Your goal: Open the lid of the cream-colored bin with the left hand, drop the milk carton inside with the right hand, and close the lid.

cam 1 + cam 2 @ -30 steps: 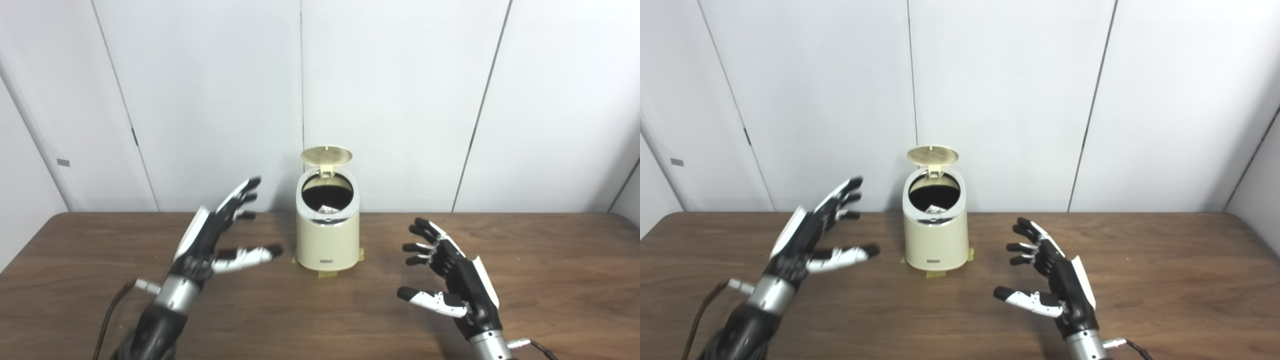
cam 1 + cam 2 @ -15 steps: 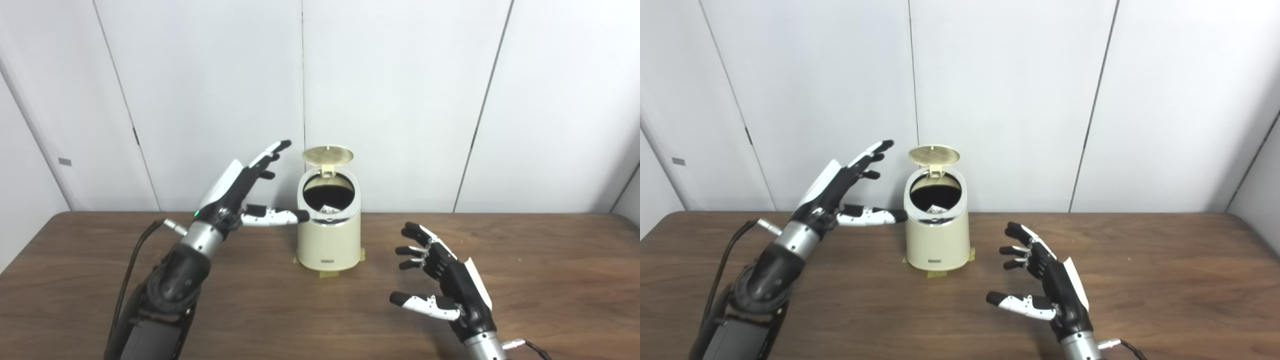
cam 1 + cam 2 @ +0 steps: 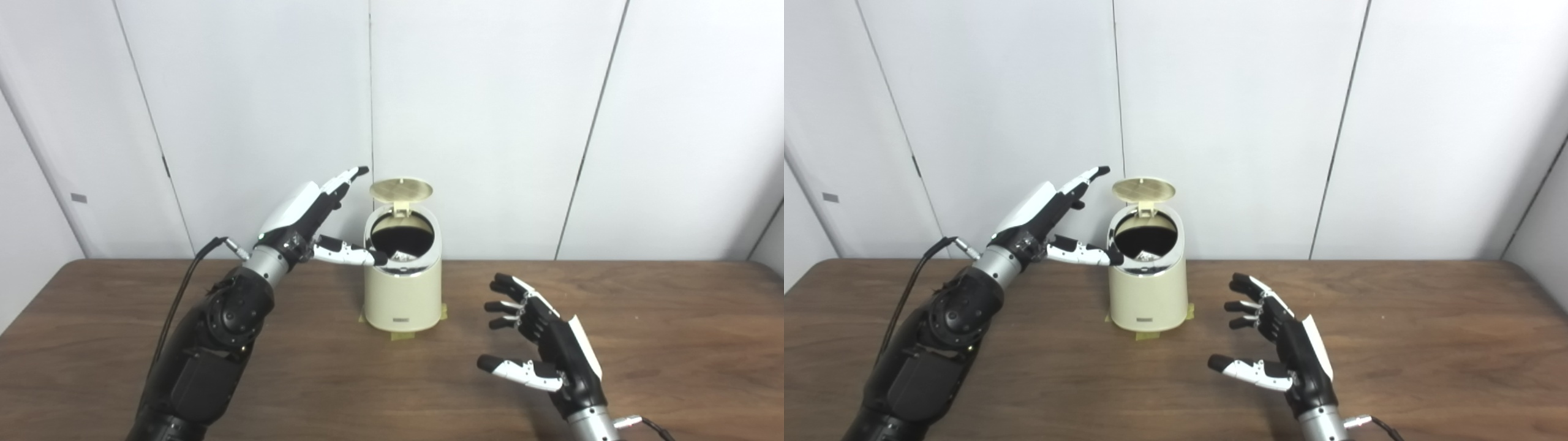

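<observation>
Cream-colored bin [image 3: 402, 294] is standing on the wooden table [image 3: 643, 318], its round lid [image 3: 401, 189] upright, a milk carton [image 3: 401, 255] inside. The left hand [image 3: 306, 214] is hovering spread at its left; the right hand [image 3: 545, 343] is waiting splayed, empty.

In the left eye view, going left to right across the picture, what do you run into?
left hand → cream-colored bin with its lid standing open → right hand
</observation>
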`<control>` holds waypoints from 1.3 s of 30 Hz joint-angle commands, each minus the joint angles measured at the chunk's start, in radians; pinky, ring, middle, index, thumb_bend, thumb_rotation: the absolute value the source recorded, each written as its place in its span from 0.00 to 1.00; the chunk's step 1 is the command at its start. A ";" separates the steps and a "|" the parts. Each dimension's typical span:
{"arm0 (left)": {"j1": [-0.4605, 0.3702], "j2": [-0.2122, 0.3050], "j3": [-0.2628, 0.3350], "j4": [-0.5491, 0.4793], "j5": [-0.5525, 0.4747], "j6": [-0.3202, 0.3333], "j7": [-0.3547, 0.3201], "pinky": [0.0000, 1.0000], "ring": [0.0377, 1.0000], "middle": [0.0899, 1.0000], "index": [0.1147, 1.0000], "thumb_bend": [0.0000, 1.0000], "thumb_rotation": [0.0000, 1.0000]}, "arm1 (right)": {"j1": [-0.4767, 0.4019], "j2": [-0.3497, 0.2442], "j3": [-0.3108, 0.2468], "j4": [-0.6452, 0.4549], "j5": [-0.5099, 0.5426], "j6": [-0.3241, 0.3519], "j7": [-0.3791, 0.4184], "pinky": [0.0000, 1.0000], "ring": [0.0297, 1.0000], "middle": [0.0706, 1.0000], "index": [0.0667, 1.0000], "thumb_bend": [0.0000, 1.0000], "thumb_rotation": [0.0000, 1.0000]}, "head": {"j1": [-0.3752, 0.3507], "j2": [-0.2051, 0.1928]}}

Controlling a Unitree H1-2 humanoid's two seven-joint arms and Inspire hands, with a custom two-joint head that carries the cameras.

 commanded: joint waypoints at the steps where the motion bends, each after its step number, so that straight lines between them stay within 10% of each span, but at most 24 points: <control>1: -0.076 0.015 -0.005 -0.004 0.016 -0.011 0.002 0.84 0.99 1.00 1.00 0.94 0.36 | -0.034 0.002 -0.011 -0.036 0.001 -0.012 -0.010 0.61 0.72 0.80 0.79 0.76 0.29 | -0.001 0.000; 24: -0.152 0.032 -0.040 0.071 0.022 -0.040 -0.046 0.95 1.00 0.99 0.99 0.94 0.34 | -0.023 0.008 -0.001 -0.065 -0.041 0.022 -0.006 0.59 0.69 0.79 0.77 0.72 0.25 | -0.015 0.006; 39: -0.192 0.098 -0.048 -0.002 -0.011 -0.046 -0.199 1.00 1.00 0.98 0.94 0.92 0.31 | -0.022 0.017 -0.002 -0.060 -0.039 0.030 -0.005 0.60 0.70 0.79 0.77 0.73 0.25 | -0.018 0.010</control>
